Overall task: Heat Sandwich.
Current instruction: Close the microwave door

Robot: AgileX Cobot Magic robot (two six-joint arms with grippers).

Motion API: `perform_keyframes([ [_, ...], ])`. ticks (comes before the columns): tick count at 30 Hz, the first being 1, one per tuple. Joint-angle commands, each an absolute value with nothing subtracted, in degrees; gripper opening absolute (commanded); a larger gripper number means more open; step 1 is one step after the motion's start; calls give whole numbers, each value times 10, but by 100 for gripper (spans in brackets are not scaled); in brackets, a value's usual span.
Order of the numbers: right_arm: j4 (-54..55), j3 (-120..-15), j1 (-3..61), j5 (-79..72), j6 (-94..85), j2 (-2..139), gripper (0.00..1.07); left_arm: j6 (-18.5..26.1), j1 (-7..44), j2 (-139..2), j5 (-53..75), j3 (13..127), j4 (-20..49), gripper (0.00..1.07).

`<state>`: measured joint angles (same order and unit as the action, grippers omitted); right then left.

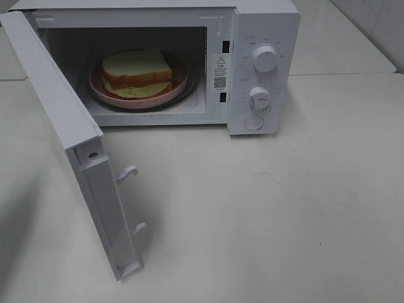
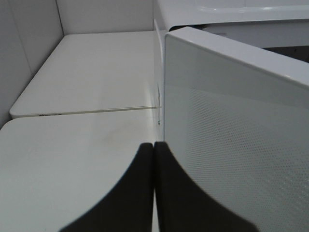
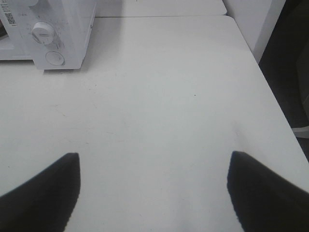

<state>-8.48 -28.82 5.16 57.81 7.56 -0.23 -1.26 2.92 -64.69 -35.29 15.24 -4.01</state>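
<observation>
White-bread sandwich (image 1: 137,71), orange and yellow-green filling, sits inside open white microwave (image 1: 271,38), past door (image 2: 231,145) beside left gripper (image 2: 154,162) (closed, empty). Right gripper (image 3: 152,193) wide, empty. Likely soft, light: take by round pink plate (image 1: 142,101).

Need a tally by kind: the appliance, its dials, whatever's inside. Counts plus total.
Microwave: 1
Dials: 2
Pink plate: 1
Sandwich: 1
Total: 5
</observation>
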Motion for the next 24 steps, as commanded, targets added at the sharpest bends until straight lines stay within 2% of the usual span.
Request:
perform_keyframes([
  [1, -84, -287, 48, 571, 73, -18, 76, -16, 29, -696, -417, 152, -82, 0],
  [7, -84, -287, 48, 571, 73, -18, 76, -26, 30, -757, -459, 155, -105, 0],
  [14, -84, -287, 48, 571, 73, -18, 76, -93, 30, -822, -508, 186, -149, 0],
  [21, -84, -287, 48, 571, 73, -18, 76, -103, 32, -864, -546, 187, -152, 0],
  [24, -84, -287, 48, 571, 73, -18, 76, -100, 60, -882, -549, 197, -147, 0],
])
